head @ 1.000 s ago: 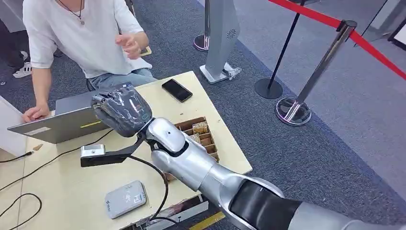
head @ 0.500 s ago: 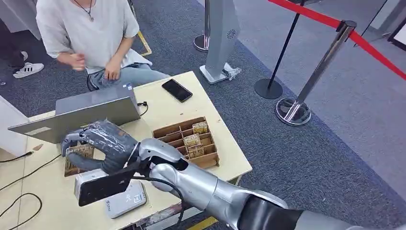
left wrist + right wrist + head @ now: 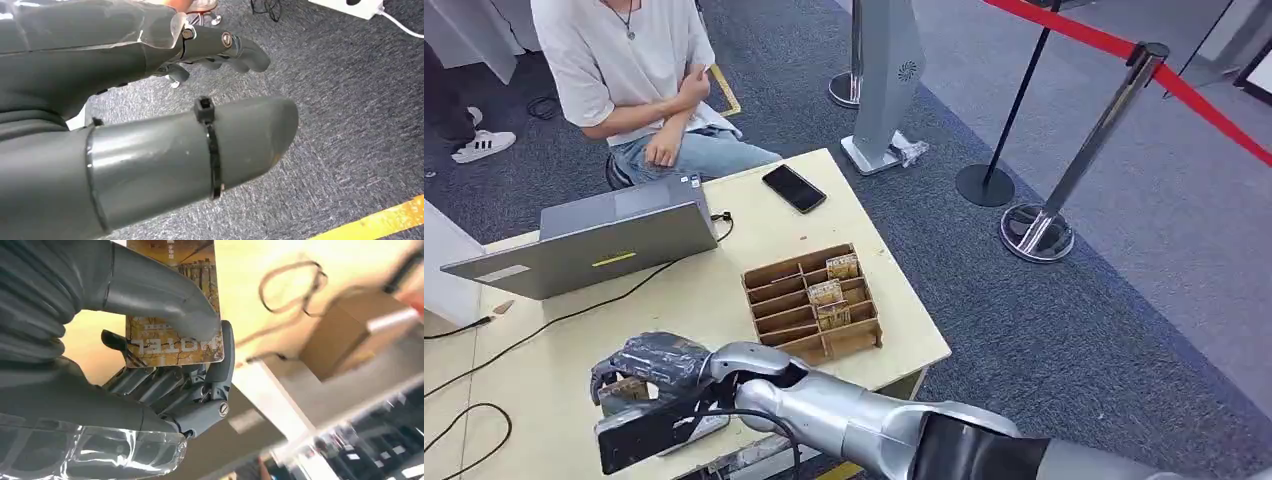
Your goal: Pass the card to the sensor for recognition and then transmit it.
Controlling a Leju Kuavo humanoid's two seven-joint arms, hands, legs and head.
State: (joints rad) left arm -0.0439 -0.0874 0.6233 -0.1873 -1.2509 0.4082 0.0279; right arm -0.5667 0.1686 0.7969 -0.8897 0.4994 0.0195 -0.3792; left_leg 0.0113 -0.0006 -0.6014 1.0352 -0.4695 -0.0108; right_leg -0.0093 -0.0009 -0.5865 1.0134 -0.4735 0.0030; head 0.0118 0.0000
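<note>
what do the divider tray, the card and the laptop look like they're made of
Tray: looks like brown cardboard or thin wood, matte, with slotted dividers.
Card: probably glossy printed plastic, flat and stiff with rounded corners, pinched in the right hand.
Laptop: silver-grey shell with a smooth satin look, metal or plastic, can't tell.

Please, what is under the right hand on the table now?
Under the right hand, a grey sensor pad lies on the table; the hand and its wrist camera cover most of it. The hand holds a card, thumb pressed on it.
</note>
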